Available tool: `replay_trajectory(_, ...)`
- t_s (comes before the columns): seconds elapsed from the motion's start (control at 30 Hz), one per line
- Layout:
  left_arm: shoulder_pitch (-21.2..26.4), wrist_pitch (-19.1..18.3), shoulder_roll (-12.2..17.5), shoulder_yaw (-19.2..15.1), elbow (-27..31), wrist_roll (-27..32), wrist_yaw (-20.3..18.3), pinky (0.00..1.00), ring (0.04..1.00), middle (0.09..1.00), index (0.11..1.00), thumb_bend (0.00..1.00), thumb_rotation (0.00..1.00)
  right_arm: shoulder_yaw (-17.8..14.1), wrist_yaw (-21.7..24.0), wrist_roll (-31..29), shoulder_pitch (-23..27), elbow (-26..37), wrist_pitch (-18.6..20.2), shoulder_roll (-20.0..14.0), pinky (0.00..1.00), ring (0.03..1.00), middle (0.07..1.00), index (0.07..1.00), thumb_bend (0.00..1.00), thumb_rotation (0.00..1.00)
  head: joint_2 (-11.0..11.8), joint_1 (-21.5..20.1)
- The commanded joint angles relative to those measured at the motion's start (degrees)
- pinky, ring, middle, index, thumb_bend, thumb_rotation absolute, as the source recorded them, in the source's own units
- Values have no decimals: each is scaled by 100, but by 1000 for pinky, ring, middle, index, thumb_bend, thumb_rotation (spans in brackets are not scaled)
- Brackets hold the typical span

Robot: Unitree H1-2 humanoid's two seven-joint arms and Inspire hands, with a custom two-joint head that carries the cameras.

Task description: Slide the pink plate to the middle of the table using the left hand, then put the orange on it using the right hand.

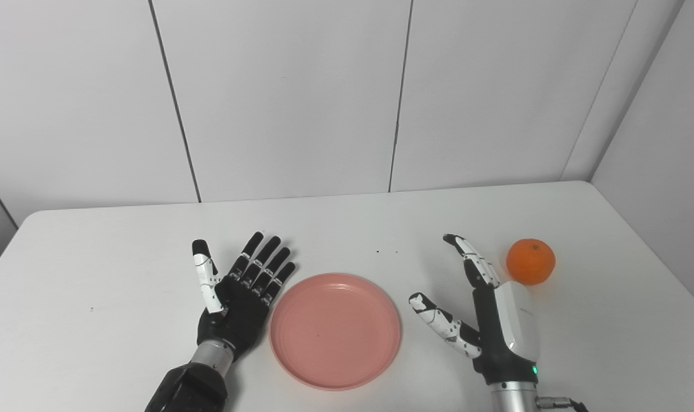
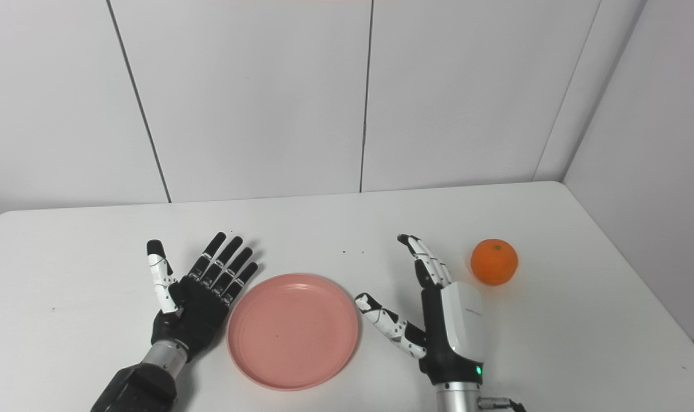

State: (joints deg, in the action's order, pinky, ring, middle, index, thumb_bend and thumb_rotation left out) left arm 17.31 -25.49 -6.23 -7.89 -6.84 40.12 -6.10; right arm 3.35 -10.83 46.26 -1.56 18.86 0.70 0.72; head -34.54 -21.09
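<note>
- Pink round plastic plate (image 1: 335,332) lies flat on the white table (image 1: 123,252), between both hands.
- Left hand (image 1: 238,294): palm up, fingers spread, empty, just beside the plate's rim.
- Right hand (image 1: 490,312): edge-on, fingers extended, thumb out, empty.
- Round orange fruit (image 1: 530,261) sits just beyond the right hand.

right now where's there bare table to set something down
The whole far strip of the table along the wall is bare, as is the left end beyond the left hand. The near middle is crowded: pink plate between both hands, orange just beyond the right hand.
</note>
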Motion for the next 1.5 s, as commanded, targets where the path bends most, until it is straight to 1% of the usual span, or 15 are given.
replay_trajectory(0.0,31,-127,82,-17,-138,-101,63,889,867,855,911,833,956,-59,149,158,233,268,228,-123,817,853,859,833,820,950,23,-53)
replay_trajectory(0.1,39,-127,83,-19,-144,-106,67,891,868,852,907,829,953,-93,260,366,364,285,332,-315,810,821,830,802,811,944,35,-89)
replay_trajectory(0.13,42,-130,86,-21,-148,-86,62,900,873,855,910,825,954,-119,252,419,415,254,333,-403,799,797,806,775,807,929,40,-106)
replay_trajectory(0.27,50,-126,109,-6,-159,-121,52,904,880,858,911,824,958,-220,163,490,546,125,257,-691,774,758,770,747,794,891,40,-138)
replay_trajectory(0.47,27,-129,155,9,-159,-92,59,906,877,859,910,831,952,-400,171,541,685,25,332,-1006,795,762,756,741,794,903,44,-182)
replay_trajectory(0.6,31,-129,178,-1,-211,-72,21,906,878,863,915,830,955,-490,197,749,808,-11,396,-1218,784,755,757,735,784,905,61,-263)
replay_trajectory(0.67,36,-129,183,-6,-237,-42,13,924,880,866,920,826,959,-546,222,806,883,-51,417,-1344,795,744,752,733,777,908,73,-284)
replay_trajectory(0.9,50,-132,182,-12,-295,-58,-14,918,881,863,912,824,947,-722,268,825,1136,-271,414,-1763,811,753,751,732,780,884,84,-276)
replay_trajectory(1.03,48,-134,175,-12,-294,-64,-15,909,875,858,907,827,939,-733,335,854,1261,-400,441,-1955,804,741,744,714,798,893,85,-280)
replay_trajectory(1.13,42,-134,186,2,-286,-30,-9,920,875,861,913,827,943,-704,375,912,1372,-549,469,-2079,798,737,743,708,808,891,87,-290)
replay_trajectory(1.33,22,-134,195,27,-294,-11,-28,933,880,861,919,823,952,-644,543,1121,1642,-883,615,-2257,801,749,754,720,815,902,83,-295)
replay_trajectory(1.47,21,-133,193,19,-307,4,-51,952,885,866,925,820,958,-601,536,1151,1798,-1124,643,-2385,807,750,752,722,817,910,83,-295)
